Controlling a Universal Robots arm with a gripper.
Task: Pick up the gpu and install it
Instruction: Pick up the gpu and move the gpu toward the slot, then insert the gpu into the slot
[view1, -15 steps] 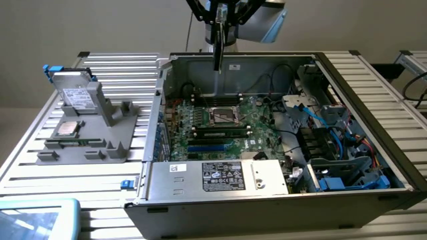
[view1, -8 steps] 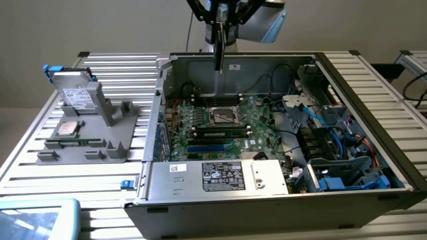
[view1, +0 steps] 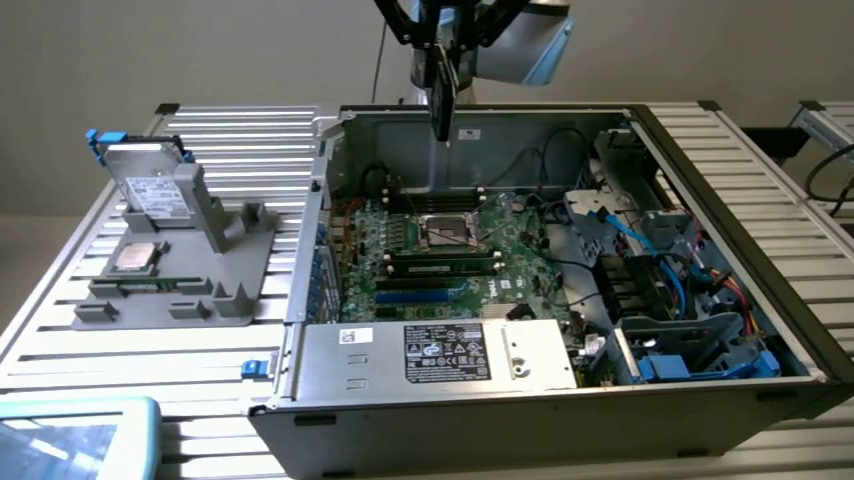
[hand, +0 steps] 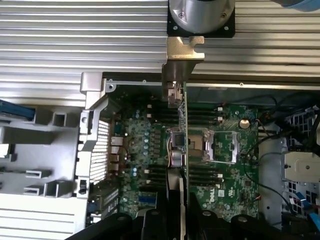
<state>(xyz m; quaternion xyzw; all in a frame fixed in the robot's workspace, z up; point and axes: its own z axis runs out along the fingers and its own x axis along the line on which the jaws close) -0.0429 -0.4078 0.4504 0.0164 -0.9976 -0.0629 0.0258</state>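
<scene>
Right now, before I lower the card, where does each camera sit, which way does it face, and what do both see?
Exterior view: off the arm, raised, looking down over the slatted table into the open computer case; the gripper shows at the top, clamped on the gpu hanging on edge.
Wrist view: on the wrist, facing down along the gpu onto the motherboard; the gripper shows beside the card.
Shared: gpu, motherboard, CPU socket, grey fixture.
</scene>
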